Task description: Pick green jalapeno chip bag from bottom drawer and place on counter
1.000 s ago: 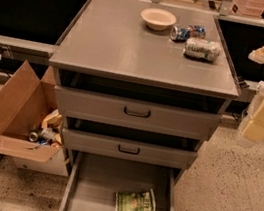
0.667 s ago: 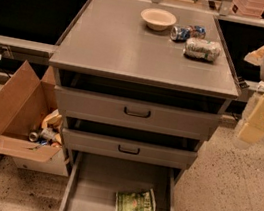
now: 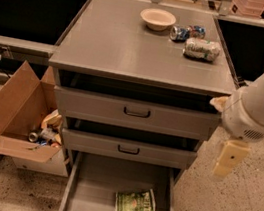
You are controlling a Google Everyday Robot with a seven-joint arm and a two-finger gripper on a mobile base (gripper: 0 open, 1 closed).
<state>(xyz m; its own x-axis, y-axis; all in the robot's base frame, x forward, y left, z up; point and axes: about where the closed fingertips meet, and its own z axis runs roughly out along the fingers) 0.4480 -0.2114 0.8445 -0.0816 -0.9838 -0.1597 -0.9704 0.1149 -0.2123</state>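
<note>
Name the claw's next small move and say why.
Probably swing the claw down and leftward toward the green jalapeno chip bag. The bag lies flat in the open bottom drawer, while the claw hangs outside it, up and to the right.

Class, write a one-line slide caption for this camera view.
Green jalapeno chip bag lies in the open bottom drawer; end effector hangs right of the upper drawers.

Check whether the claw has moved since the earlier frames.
Yes. The claw has dropped and shifted left, from beside the top drawer to beside the middle drawer, nearer the counter's right edge.
</note>
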